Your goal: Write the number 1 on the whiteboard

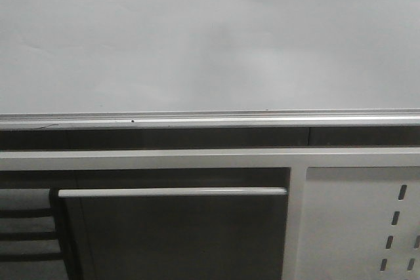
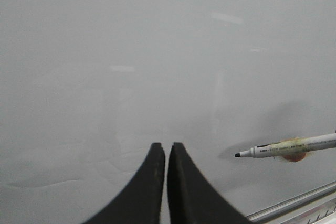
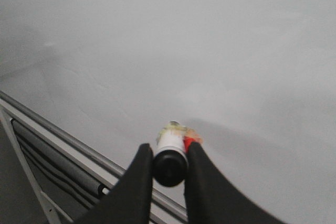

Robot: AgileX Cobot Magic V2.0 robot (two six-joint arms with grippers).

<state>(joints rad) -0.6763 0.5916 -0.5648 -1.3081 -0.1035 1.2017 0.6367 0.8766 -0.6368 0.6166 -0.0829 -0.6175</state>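
whiteboard [image 1: 197, 44] fills the upper part of my front view, pale, smooth and bare; i see no number 1 on it anywhere, so the stroke is not yet made. its silver rail [image 1: 210, 120] runs along the lower edge, and below that sits a white slotted panel [image 1: 367, 227]. neither arm shows here, only a soft shadow near the top right.

left wrist view: my left gripper [image 2: 166, 153] has its fingers pressed together with nothing between them, hanging in front of the board. off to the side the marker [image 2: 286, 150] points its black tip at the board; i cannot tell if the tip touches.

right wrist view: my right gripper [image 3: 170, 156] is clamped on the marker's rear end, fingers either side of the barrel. i judge the pen light, stiff and slick-sided, so a grip this far back may let it pivot or slip under pressure; gentle contact would suit. the board looks hard, glossy and low-friction, with plenty of blank room for a stroke above the rail.
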